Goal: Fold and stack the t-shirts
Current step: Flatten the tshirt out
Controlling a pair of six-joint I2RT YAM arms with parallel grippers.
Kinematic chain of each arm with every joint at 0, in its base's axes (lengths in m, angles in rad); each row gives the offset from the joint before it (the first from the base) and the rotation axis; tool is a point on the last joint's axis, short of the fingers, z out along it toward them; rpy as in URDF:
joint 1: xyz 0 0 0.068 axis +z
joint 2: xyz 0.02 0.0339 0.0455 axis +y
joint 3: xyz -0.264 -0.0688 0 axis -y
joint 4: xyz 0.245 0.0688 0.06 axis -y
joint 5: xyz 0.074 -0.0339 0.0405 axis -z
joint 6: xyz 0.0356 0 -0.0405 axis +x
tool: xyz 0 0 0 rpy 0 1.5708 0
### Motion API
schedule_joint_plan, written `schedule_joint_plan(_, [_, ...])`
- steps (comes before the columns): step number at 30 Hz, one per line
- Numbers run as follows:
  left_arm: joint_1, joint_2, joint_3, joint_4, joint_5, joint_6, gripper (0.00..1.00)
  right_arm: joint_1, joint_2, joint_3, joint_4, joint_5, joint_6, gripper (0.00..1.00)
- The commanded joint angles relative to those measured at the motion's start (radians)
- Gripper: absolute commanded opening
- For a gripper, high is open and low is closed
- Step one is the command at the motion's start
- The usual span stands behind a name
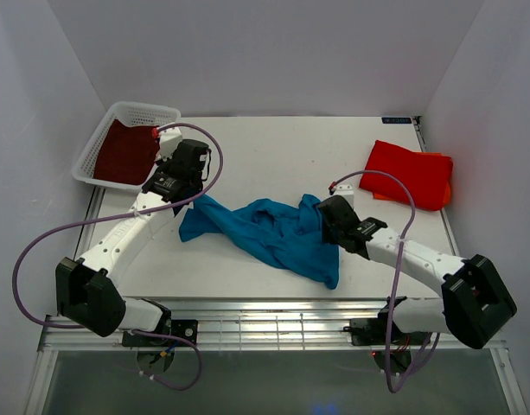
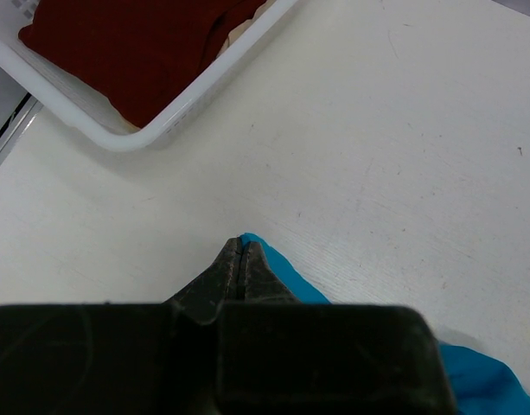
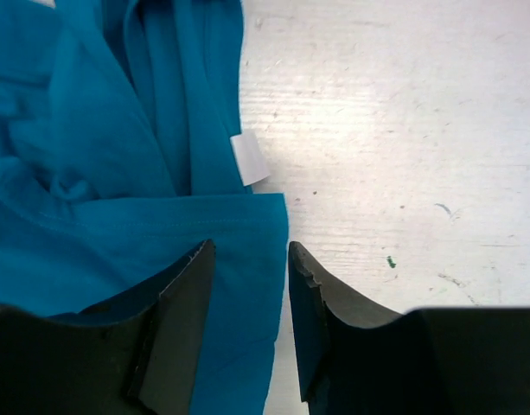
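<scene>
The teal-blue t-shirt (image 1: 277, 233) lies crumpled across the middle of the table. My left gripper (image 1: 194, 199) is at its left end, shut on a corner of the cloth, and a teal tip peeks out at the closed gripper (image 2: 239, 246). My right gripper (image 1: 328, 218) hangs over the shirt's right side. In the right wrist view this gripper (image 3: 245, 259) is open, one finger over the teal-blue t-shirt (image 3: 118, 173), the other over bare table, with the hem edge between them. The red-orange t-shirt (image 1: 409, 173) lies folded at the back right. The maroon t-shirt (image 1: 124, 151) sits in the basket.
The white mesh basket (image 1: 96, 138) stands at the back left corner, close beside my left wrist; its rim (image 2: 204, 91) shows in the left wrist view. A small white label (image 3: 249, 160) sticks out of the teal cloth. White walls close in the table on three sides.
</scene>
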Motion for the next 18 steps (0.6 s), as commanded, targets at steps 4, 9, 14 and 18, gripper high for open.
schedule_joint_plan(4, [0.004,-0.044,0.008,-0.007,0.007,0.005,0.00,-0.092,-0.020,-0.004,0.010,-0.010,-0.038,0.46])
schedule_joint_plan(9, [0.004,-0.053,0.009,-0.007,0.001,0.008,0.00,-0.110,0.014,-0.046,0.117,-0.101,-0.049,0.45])
schedule_joint_plan(14, [0.004,-0.052,0.000,-0.012,0.000,0.006,0.00,-0.115,0.035,-0.061,0.166,-0.172,-0.038,0.45])
schedule_joint_plan(18, [0.004,-0.053,0.002,-0.014,0.001,0.006,0.00,-0.117,0.064,-0.064,0.163,-0.172,-0.038,0.45])
